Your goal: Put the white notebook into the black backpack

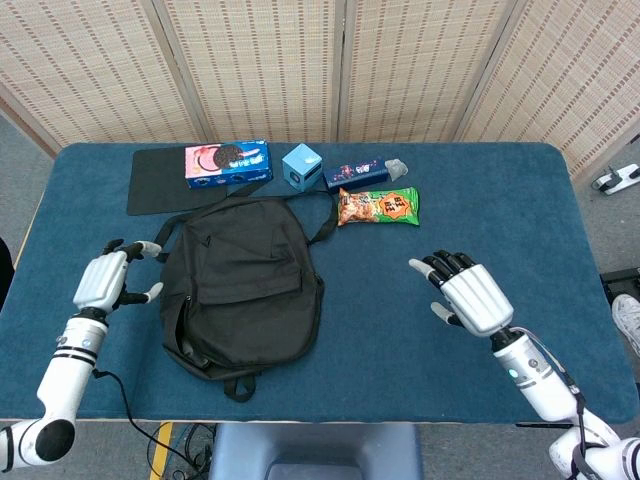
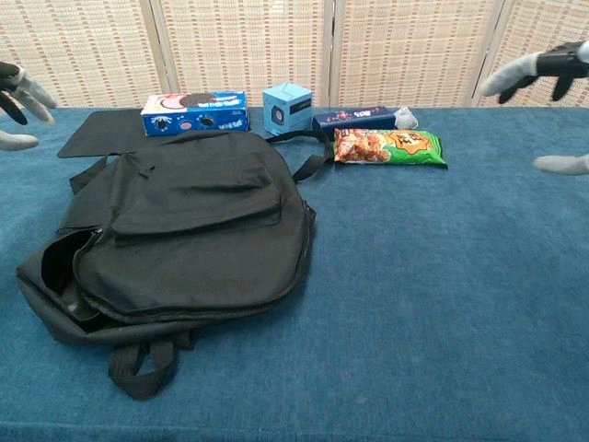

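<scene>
The black backpack [image 1: 243, 282] lies flat on the blue table, its flap down; the chest view shows the backpack [image 2: 189, 230] with its mouth slightly agape at the left. No white notebook shows in either view; it is hidden. My left hand [image 1: 103, 281] hovers just left of the backpack, fingers spread, holding nothing; only its fingertips [image 2: 17, 92] show at the chest view's left edge. My right hand [image 1: 470, 296] is well to the right of the bag, fingers apart and empty, with fingertips [image 2: 543, 69] at the chest view's right edge.
Along the far side lie a black mat [image 1: 160, 180], a blue cookie box [image 1: 228, 163], a small blue cube [image 1: 301, 164], a dark blue packet [image 1: 360, 172] and an orange-green snack bag [image 1: 378, 207]. Backpack straps [image 1: 320, 215] trail toward the snack bag.
</scene>
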Available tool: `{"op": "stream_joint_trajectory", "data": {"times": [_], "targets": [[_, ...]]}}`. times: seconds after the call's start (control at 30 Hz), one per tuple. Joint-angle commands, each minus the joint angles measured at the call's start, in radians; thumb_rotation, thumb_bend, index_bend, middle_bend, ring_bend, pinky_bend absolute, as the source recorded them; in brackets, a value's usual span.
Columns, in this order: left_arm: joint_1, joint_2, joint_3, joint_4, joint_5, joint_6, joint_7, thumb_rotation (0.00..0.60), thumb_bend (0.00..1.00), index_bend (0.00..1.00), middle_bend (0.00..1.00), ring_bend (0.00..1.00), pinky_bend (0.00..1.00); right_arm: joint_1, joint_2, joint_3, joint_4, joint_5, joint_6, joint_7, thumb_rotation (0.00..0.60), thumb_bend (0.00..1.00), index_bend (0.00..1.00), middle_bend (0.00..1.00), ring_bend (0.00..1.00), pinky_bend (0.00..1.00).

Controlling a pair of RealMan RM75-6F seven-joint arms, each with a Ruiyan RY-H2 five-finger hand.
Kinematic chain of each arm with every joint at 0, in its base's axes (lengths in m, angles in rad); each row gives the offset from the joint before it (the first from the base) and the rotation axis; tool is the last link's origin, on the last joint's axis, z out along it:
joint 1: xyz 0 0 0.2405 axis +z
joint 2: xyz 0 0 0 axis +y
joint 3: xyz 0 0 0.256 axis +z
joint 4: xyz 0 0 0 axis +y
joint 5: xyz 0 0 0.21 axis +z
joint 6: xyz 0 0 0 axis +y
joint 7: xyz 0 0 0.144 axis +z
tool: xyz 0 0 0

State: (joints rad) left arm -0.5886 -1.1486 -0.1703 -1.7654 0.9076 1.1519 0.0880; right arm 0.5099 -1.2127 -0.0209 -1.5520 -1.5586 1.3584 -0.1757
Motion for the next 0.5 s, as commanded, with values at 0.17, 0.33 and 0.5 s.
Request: {"op": "stream_joint_trajectory", "data": {"times": [0.17, 0.33, 0.5], "targets": [[0.145, -0.039, 0.071, 0.013, 0.137, 0.231, 0.087, 0.600, 0.29, 0.31, 0.26, 0.26, 0.07, -0.143, 0.083, -0.030, -0.004, 0.050, 0.096, 0.089, 0.600, 0.28, 0.25, 0.31, 0.24, 0.34], [0.225, -0.037, 0.107, 0.012, 0.191, 0.321, 0.097, 0.600, 0.29, 0.27, 0.21, 0.21, 0.07, -0.202, 0.129, -0.038, -0.015, 0.065, 0.120, 0.147, 0.600, 0.29, 0.25, 0.31, 0.24, 0.34], [0.302, -0.023, 0.139, 0.003, 0.259, 0.405, 0.100, 0.600, 0.29, 0.23, 0.17, 0.17, 0.07, -0.251, 0.170, -0.040, -0.024, 0.066, 0.142, 0.188, 0.600, 0.28, 0.25, 0.31, 0.24, 0.34]]}}
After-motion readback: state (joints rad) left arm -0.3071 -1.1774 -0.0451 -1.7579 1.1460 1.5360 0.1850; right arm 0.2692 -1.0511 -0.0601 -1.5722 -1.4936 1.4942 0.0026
